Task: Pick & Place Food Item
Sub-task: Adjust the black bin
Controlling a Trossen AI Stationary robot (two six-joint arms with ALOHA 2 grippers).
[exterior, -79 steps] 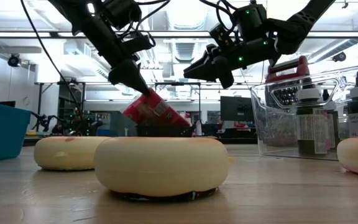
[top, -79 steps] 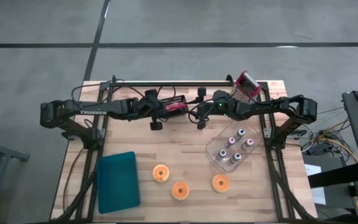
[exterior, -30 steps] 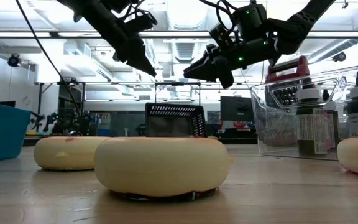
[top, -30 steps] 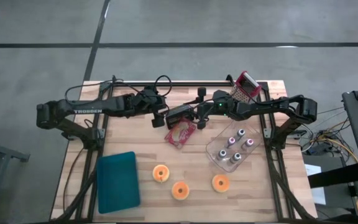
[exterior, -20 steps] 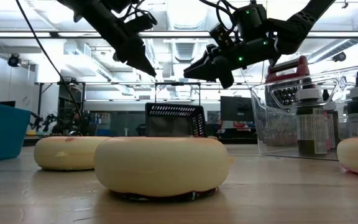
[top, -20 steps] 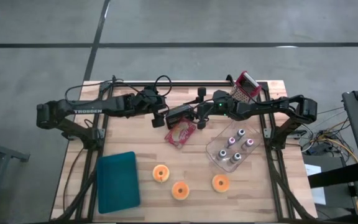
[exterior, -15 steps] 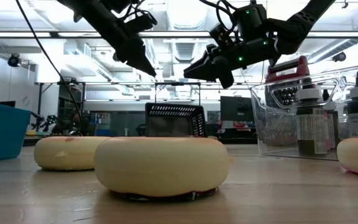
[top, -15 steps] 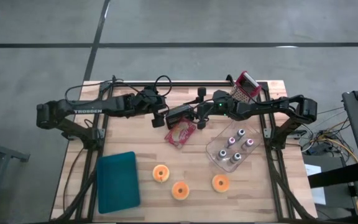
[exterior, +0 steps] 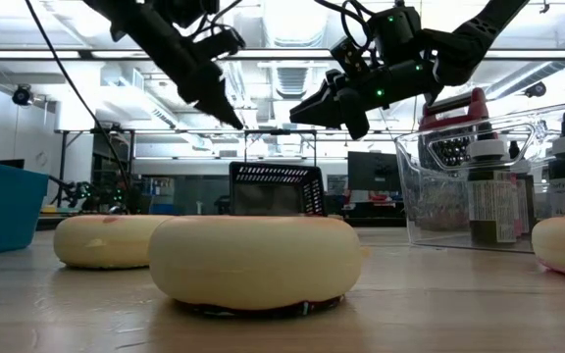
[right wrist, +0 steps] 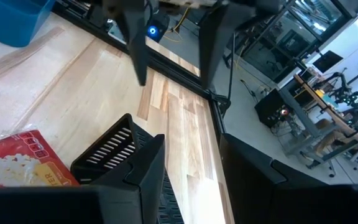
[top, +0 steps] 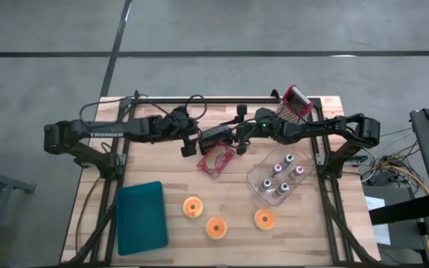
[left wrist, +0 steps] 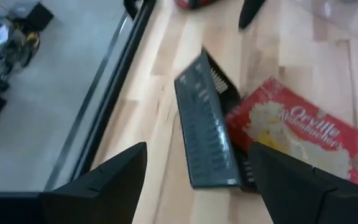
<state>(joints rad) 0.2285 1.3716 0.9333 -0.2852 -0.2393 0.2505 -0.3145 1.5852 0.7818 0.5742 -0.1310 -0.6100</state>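
A red popcorn box (top: 216,158) lies flat on the wooden table, just on the near side of a black wire basket (top: 214,135) that lies tipped on its side. The left wrist view shows the box (left wrist: 297,137) beside the basket (left wrist: 207,137). My left gripper (top: 191,144) hangs open above the table, left of the basket, with nothing between its fingers (left wrist: 98,180). My right gripper (top: 238,146) hangs open on the basket's right, also touching nothing. The right wrist view shows the basket (right wrist: 114,152) and a corner of the box (right wrist: 17,162).
Three orange-topped donuts (top: 192,207) (top: 216,227) (top: 264,219) lie near the front edge. A teal tray (top: 140,216) sits at the front left. A clear bin of bottles (top: 278,179) stands on the right, and a red grater (top: 295,103) at the far right corner.
My left gripper has drawn back a little toward the table's left edge and risen slightly, and has opened. The popcorn box, which it held before, now lies on the table.
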